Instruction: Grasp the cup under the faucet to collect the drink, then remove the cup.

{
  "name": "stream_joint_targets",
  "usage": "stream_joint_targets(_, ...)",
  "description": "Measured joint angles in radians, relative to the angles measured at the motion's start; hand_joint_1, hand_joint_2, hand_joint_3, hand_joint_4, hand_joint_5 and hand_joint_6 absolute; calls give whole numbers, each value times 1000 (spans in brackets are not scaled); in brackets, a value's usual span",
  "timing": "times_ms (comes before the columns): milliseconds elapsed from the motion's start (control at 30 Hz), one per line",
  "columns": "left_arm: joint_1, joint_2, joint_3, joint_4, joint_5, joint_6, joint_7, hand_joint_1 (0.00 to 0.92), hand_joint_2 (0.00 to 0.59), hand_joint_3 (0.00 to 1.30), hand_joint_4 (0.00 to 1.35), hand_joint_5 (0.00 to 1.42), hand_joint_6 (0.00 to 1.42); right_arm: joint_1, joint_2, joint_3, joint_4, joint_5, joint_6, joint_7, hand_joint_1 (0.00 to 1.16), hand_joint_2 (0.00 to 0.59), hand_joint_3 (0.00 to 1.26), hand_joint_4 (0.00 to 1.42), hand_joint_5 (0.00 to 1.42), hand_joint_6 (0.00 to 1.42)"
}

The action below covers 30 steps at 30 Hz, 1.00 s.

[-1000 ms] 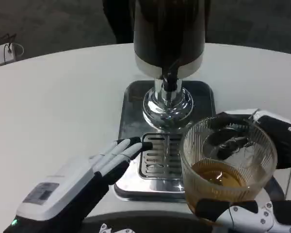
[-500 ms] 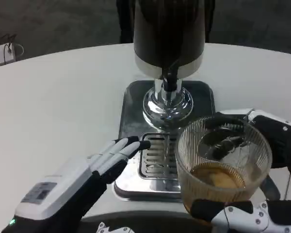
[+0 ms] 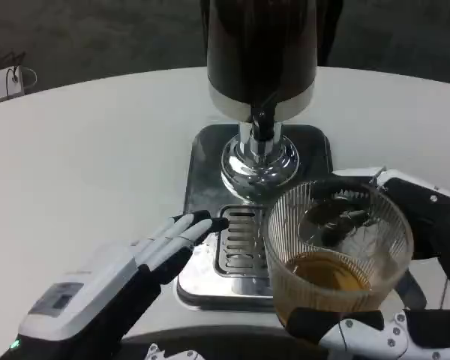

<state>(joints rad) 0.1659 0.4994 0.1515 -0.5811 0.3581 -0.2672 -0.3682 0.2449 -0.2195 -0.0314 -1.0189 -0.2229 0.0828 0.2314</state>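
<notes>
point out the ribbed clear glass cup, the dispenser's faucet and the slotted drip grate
ribbed clear glass cup (image 3: 337, 259), head view, amber drink inside
black faucet spout (image 3: 263, 129), head view, its lower tip
slotted metal drip grate (image 3: 240, 251), head view, bare slots

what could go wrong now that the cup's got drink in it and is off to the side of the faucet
The right hand holds the ribbed glass cup with amber drink in it; a tilt or jerk could slosh it out. The cup sits close to the faucet and chrome base, so a swing inward might knock them. The left hand rests at the drip tray edge and could get in the cup's way.
</notes>
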Motion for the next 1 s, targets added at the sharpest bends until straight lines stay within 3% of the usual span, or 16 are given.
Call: stream_joint_targets(1000, 21, 0, 3, -14, -1, 4, 0, 0, 55, 91, 0, 0, 110, 6, 10, -19, 0, -3, 0, 0, 1006, 219, 1134, 1366, 1424, 1424)
